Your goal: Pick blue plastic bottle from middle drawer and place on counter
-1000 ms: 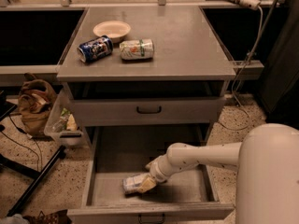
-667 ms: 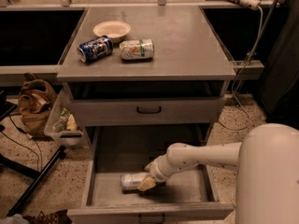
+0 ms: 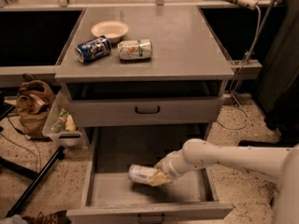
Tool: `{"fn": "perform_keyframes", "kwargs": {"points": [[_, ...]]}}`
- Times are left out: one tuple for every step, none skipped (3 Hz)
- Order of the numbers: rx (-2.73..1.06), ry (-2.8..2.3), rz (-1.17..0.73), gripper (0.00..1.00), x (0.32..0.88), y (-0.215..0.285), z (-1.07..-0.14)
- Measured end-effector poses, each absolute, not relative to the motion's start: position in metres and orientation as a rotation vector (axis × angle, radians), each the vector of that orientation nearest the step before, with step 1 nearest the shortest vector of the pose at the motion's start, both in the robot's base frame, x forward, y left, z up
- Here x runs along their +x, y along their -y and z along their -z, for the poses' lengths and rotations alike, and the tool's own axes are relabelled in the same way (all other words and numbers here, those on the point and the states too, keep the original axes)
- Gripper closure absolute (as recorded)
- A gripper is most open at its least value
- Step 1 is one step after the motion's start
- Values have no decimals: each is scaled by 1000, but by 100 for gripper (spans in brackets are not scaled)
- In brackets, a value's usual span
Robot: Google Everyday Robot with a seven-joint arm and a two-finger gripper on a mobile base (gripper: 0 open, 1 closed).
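Observation:
The blue plastic bottle (image 3: pixel 141 173) lies on its side in the open middle drawer (image 3: pixel 117 194), near the drawer's middle. My gripper (image 3: pixel 158 178) reaches in from the right on a white arm (image 3: pixel 224 157) and is closed around the bottle's right end. The bottle seems to sit slightly above the drawer floor. The counter (image 3: pixel 187 45) is the grey top of the cabinet, above and behind the drawer.
On the counter's left part lie a dark blue can (image 3: pixel 93 49), a white-and-green can (image 3: pixel 135 49) and a pale bowl (image 3: pixel 110 30). The upper drawer (image 3: pixel 147 109) is closed. A brown bag (image 3: pixel 32 104), a plastic bin (image 3: pixel 60 125) and a black stand leg (image 3: pixel 32 183) are on the floor at left.
The bottle and my gripper first slid slightly left, then moved up and back a little in the drawer. The things on the counter have not moved.

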State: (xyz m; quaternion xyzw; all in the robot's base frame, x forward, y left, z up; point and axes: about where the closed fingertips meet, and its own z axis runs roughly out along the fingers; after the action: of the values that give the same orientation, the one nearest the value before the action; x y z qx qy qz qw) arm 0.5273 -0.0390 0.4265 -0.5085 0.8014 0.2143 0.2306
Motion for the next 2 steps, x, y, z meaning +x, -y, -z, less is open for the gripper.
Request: {"fn": "perform_keyframes", "kwargs": {"points": [[-1332, -2170, -554, 100, 524, 76, -485], [-1219, -2161, -533, 100, 528, 129, -524]]}}
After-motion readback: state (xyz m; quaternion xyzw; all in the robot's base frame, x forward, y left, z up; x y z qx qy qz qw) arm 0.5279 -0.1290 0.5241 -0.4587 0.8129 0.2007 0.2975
